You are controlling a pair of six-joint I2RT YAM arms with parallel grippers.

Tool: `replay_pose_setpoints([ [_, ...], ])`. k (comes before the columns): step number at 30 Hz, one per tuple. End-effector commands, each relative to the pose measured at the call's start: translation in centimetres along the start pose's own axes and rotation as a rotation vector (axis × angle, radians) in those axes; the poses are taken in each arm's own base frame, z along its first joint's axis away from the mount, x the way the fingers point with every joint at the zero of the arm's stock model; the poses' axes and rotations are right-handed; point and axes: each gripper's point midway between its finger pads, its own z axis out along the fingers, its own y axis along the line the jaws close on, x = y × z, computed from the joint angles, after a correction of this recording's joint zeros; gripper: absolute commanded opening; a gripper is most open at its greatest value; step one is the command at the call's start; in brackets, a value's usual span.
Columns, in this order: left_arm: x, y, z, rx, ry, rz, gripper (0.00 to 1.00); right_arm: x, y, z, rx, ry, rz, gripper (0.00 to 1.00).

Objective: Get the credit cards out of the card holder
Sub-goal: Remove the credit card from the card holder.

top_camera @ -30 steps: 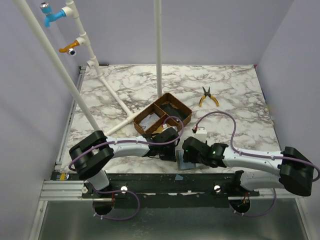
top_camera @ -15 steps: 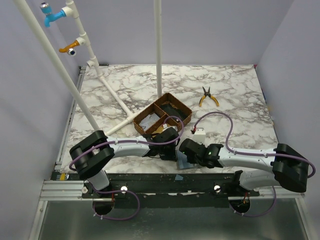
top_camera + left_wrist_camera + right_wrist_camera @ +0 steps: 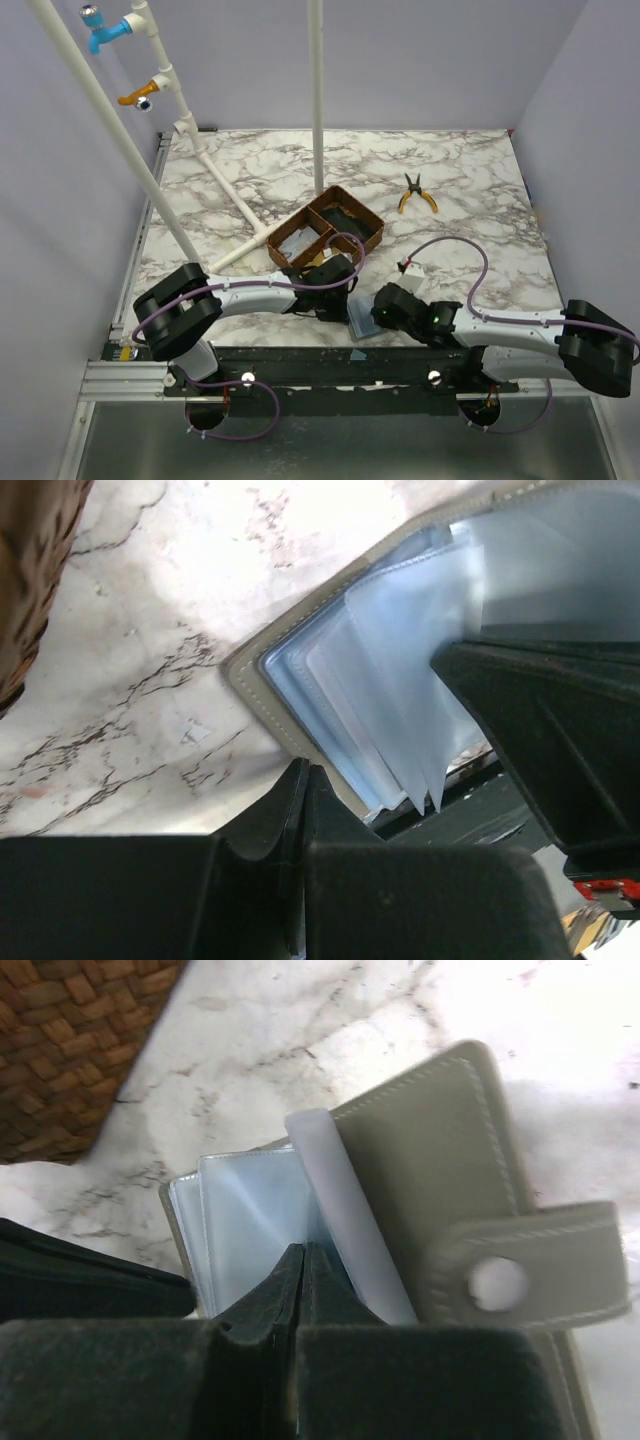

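We find the card holder lying open on the bench at its near edge, about midway along, just in front of the wooden tray. The two arms meet over it from either side.

The left claw is pressed together with nothing between its fingers, its tip resting at the holder's stitched border. We judge it is there as a hold-down, pinning the wallet so it cannot slide or lift while the other arm pulls.

The right claw is also pressed together, its tips set on the clear plastic sleeves inside. A clear plastic sleeve stands bent up just beside those tips. We cannot tell whether a thin edge of a card or sleeve is caught between the fingers. The snap strap lies folded out toward the far side of the wallet, clear of the pockets.

Compared with a second ago, the right claw was spread and has since closed. The right forearm has swung lower, closer to the bench's near edge, and its cable loop has dropped with it. The left arm and the holder sit where they were.
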Motion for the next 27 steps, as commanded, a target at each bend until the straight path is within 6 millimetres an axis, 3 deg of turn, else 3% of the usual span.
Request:
replay_pose_setpoints([
  [1,-1.2,-2.9,-1.3,0.092,-0.032,0.029,0.0,7.5,-2.3,-0.2,-0.026,0.291,0.037,0.01],
  [7,-1.2,-3.0,-1.4,0.096,-0.031,0.034,0.0,8.2,-2.2,-0.2,-0.041,0.325,0.069,0.01],
  [16,-1.3,-2.0,-3.4,0.069,-0.08,0.011,0.0,8.3,-3.1,-0.3,0.015,0.332,0.095,0.01],
  [21,-0.8,-2.1,-3.0,0.087,-0.065,0.003,0.0,7.8,-2.6,-0.7,0.003,0.322,0.128,0.01],
  [27,-0.6,-1.8,-2.8,0.073,-0.064,-0.008,0.0,8.1,-3.4,-0.8,0.043,0.332,0.139,0.01],
])
